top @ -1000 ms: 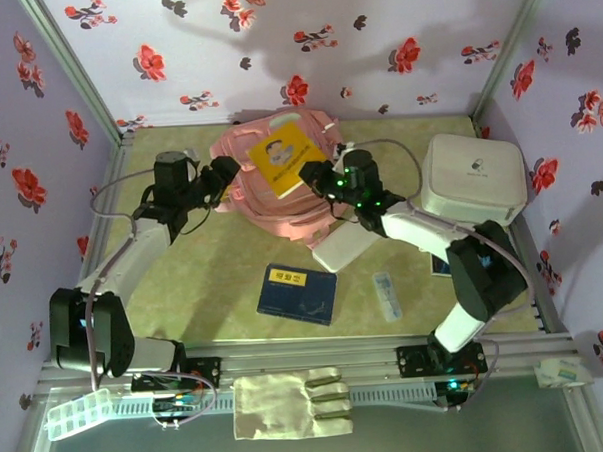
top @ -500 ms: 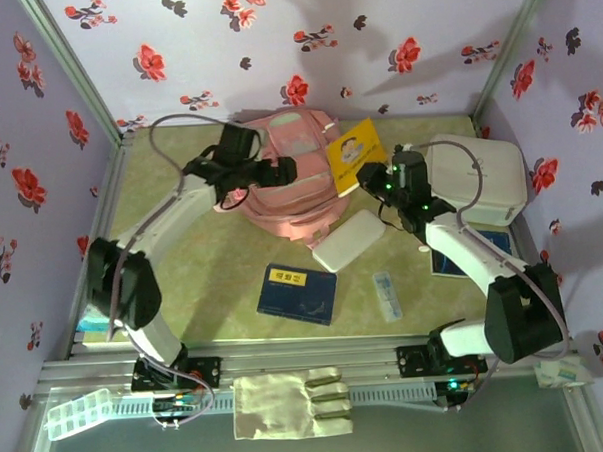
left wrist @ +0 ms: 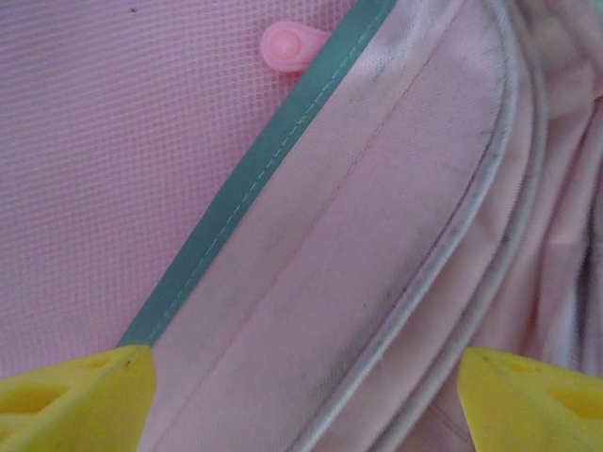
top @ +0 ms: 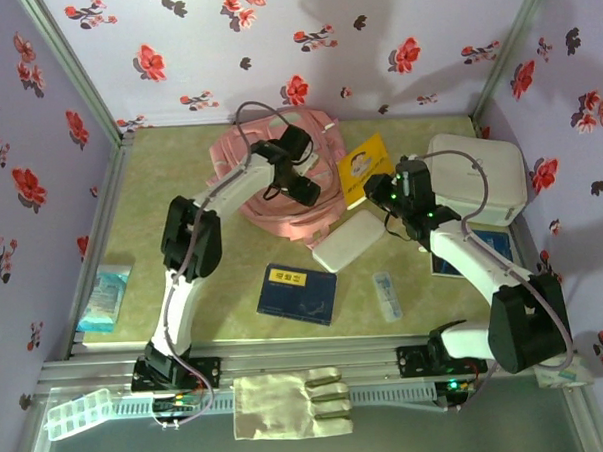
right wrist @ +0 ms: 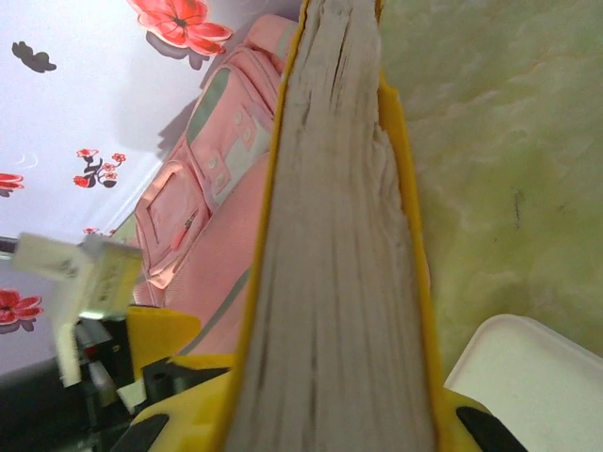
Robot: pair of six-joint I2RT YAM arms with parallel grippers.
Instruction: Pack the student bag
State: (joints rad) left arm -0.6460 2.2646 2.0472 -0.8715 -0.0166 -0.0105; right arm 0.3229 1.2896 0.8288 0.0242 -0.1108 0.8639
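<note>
Jaws of the left claw (left wrist: 306,377) are spread just over the student bag (top: 229,159), laid at 12 o'clock on the bench (top: 141,213). A yellow book (right wrist: 330,235) is pinched by the right claw (right wrist: 330,414) at its 3 o'clock. Next, the bag must probably be opened for it.

Left arm (top: 187,241) stretched toward the far edge of the tabletop (top: 164,182), elbow folded. Left gripper (top: 303,191) pointed down, jaws wide apart. Right arm (top: 473,264) extended far-right; right gripper (top: 383,186) clamped on yellow book (top: 364,163).
</note>
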